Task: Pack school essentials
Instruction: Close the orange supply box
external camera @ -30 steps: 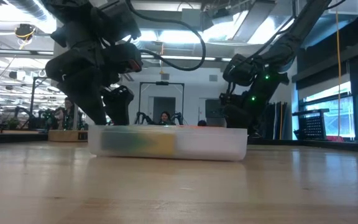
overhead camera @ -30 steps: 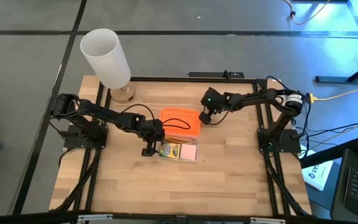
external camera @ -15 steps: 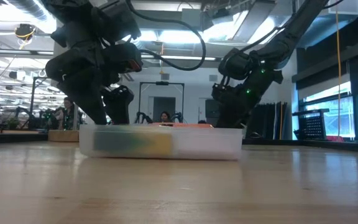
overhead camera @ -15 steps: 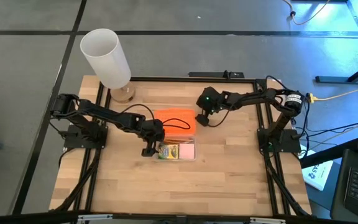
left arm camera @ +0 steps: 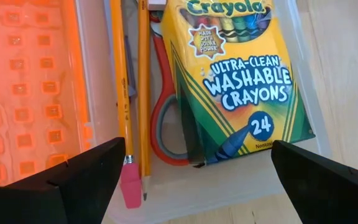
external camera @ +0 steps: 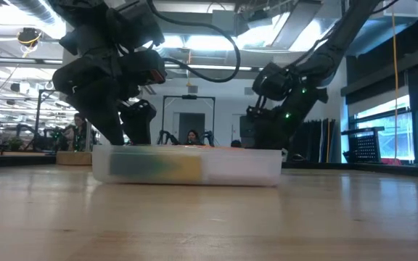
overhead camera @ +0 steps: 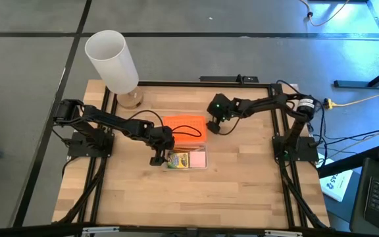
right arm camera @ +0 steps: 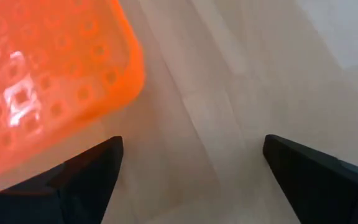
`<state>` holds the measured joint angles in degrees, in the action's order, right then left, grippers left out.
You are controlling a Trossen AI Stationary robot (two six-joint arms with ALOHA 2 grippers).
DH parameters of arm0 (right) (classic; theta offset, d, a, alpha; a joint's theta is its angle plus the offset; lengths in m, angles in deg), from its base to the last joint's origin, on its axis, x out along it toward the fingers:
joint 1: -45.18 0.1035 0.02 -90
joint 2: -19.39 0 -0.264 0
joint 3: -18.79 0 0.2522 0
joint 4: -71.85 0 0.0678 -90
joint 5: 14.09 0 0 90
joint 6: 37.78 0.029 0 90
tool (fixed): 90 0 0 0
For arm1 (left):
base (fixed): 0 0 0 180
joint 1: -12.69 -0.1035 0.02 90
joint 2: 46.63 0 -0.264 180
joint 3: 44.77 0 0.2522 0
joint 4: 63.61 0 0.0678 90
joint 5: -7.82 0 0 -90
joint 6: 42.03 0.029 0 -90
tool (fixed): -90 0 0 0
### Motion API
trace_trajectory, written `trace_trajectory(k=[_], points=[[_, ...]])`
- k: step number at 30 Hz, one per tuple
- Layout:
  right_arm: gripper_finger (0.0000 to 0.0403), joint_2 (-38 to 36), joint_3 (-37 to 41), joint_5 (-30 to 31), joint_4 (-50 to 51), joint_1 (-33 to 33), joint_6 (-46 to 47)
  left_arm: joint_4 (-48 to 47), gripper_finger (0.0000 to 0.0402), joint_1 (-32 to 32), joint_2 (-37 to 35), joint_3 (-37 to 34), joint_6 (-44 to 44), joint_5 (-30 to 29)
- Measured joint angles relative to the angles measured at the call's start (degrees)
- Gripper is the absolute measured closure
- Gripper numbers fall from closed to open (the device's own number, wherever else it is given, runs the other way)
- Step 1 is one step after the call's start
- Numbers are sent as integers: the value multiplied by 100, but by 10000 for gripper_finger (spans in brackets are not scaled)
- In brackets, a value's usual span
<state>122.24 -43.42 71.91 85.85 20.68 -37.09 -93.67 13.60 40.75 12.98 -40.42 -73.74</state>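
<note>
A clear plastic box [overhead camera: 188, 160] sits mid-table on its bottom. It holds a green-and-yellow crayon box [left arm camera: 241, 81], red-handled scissors [left arm camera: 160, 118], two pencils [left arm camera: 143, 93] and a pink eraser [overhead camera: 199, 160]. The orange lid [overhead camera: 186, 128] lies over the box's far part and juts beyond it. My left gripper [overhead camera: 158, 158] is open at the box's left end, fingers either side of it [left arm camera: 197, 143]. My right gripper [overhead camera: 212, 125] is open just right of the lid's right edge [right arm camera: 192, 140], with the lid [right arm camera: 42, 81] ahead of its fingers. The grey pen is in the box by the pencils.
A tall white cylinder [overhead camera: 112, 62] stands on a wooden base at the table's far left corner. Bare wood lies near the table's near edge and to the right of the box. A dark frame runs round the table's edges. People and equipment show in the room beyond [external camera: 191, 136].
My right gripper moved toward the table's left against the lid's right edge. The lid and the clear box slid a short way left, toward my left gripper.
</note>
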Motion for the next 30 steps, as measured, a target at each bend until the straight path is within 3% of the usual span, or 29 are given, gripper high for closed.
trace_trajectory(k=[9,30], points=[[8,391,-4,235,-988,-11,-239,-52,4,4,0,0,2,0],[8,408,2,-360,-1341,191,-589,-127,4,-13,0,2,152,-35]])
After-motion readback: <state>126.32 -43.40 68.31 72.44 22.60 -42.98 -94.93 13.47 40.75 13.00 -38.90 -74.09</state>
